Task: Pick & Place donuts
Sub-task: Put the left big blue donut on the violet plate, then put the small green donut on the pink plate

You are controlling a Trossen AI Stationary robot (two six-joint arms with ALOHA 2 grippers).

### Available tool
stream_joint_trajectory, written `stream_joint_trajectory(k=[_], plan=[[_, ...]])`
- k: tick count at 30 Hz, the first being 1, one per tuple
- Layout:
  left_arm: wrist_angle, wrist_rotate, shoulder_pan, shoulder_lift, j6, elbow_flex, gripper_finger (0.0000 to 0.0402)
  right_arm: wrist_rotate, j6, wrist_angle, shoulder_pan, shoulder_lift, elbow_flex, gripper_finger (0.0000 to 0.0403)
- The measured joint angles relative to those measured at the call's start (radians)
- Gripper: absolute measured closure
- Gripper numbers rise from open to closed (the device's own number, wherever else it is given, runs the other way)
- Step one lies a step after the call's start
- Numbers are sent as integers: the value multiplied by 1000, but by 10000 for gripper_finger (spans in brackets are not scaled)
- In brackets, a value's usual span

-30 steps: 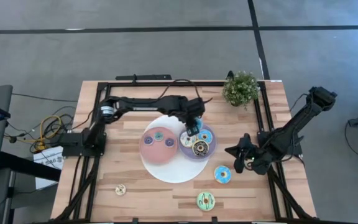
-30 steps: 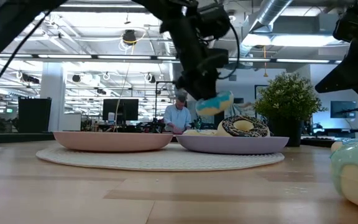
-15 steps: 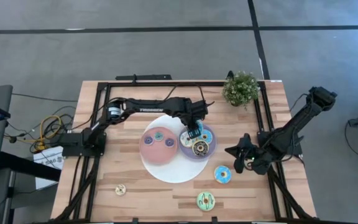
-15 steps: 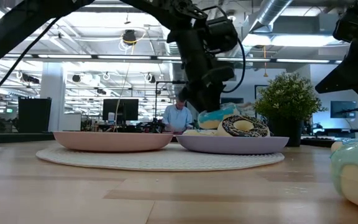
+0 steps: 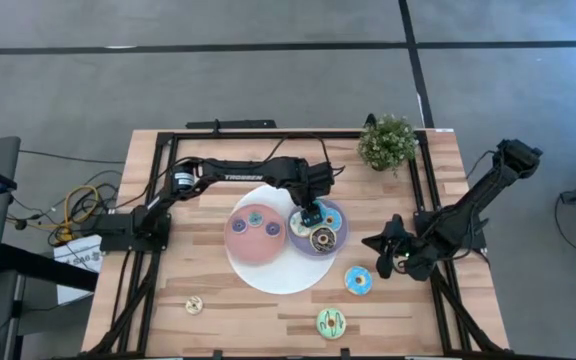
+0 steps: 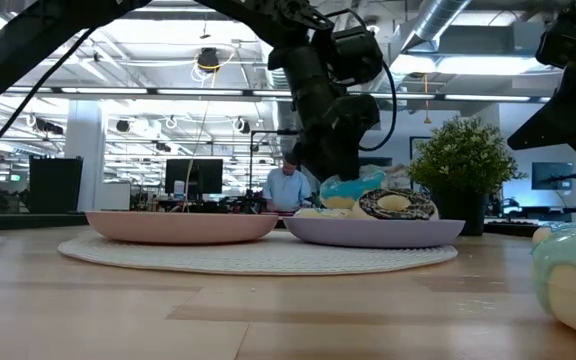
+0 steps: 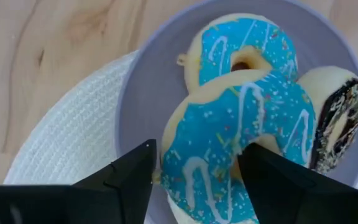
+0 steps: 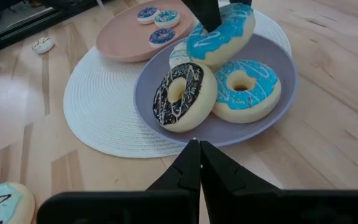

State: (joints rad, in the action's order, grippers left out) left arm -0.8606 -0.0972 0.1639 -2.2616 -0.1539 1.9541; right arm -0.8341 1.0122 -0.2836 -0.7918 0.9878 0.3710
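Overhead, the left gripper sits at the centre of the frame above the purple plate, opening around a blue-iced donut. On that plate lie another blue donut and a chocolate-iced donut. Just left, the pink plate carries three small donuts, both plates on a round white mat. Lower right of centre, a blue donut and a green donut lie on the wooden table, with a small tan donut at lower left. The right gripper waits at mid-right; a potted plant stands at upper right.

From table height, the left gripper hangs at centre frame, the released blue donut resting in the purple plate beside the chocolate donut.

In the left wrist view, both fingers flank the blue donut, which leans on the other blue donut.

In the right wrist view, the right gripper's fingers are pressed together, holding nothing, at bottom centre.
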Motion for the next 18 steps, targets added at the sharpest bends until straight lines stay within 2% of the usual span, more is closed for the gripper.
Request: stream_joint_trajectory(k=[9, 18], plan=[[2, 87, 3, 1, -12, 0, 174, 2, 0, 0, 0, 0, 0, 403], [-37, 78, 3, 2, 15, 31, 175, 4, 1, 0, 0, 0, 0, 403]])
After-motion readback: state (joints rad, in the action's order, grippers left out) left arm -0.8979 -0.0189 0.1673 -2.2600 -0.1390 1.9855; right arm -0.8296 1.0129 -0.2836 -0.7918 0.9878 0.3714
